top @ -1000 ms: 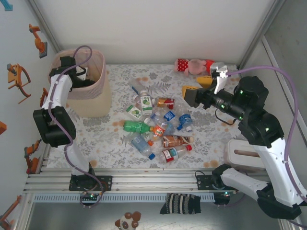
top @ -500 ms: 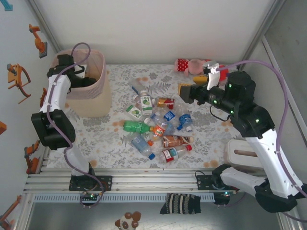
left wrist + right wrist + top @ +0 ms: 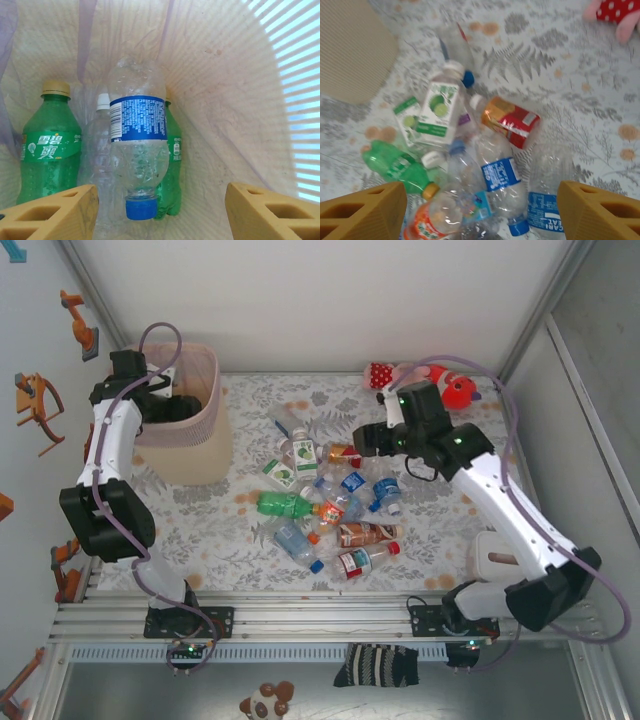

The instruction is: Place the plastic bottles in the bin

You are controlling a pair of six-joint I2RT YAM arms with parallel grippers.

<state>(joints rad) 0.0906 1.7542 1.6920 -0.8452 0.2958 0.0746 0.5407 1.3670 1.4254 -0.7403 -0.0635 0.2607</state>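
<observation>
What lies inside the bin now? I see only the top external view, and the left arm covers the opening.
Observer: A green bottle with a yellow cap is against the bin wall.
Operator: Does that arm hold anything?
Observer: No. The left gripper is open; a clear bottle with a blue label is cap down between its fingers, touching neither.
Operator: And the other arm?
Observer: The right gripper is open and empty, above a blue-labelled bottle.

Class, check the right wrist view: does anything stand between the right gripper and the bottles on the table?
Nothing visible does. The open right gripper hangs over the bottles; the plush toy lies well off to one side.
</observation>
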